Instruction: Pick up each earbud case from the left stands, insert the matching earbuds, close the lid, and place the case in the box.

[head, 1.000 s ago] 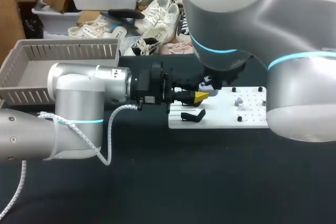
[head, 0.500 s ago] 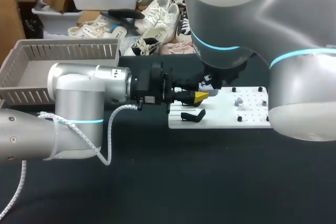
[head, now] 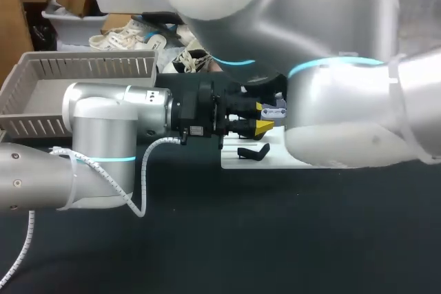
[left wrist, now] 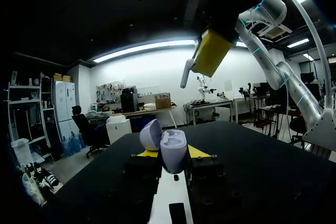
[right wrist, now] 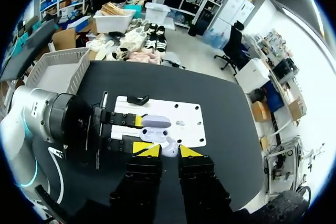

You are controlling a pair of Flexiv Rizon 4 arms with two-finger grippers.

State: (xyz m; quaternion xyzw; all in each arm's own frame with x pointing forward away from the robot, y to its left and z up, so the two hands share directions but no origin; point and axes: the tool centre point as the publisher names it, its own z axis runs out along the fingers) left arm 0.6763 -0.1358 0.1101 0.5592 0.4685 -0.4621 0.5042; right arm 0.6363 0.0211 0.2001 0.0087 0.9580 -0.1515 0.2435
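Right arm has swung in; its end effector [right wrist: 169,151] pinches an earbud [left wrist: 185,74] above the open earbud case [left wrist: 168,148], clamped by the left end effector [left wrist: 172,153] over the white board [head: 238,163]; insertion seems next.

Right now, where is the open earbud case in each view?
Head view: earbud case between left gripper's tips, partly behind the right arm.
Left wrist view: earbud case, lid open, between the left gripper's fingers.
Right wrist view: earbud case just ahead of the right gripper.
Shared landmark: white board.
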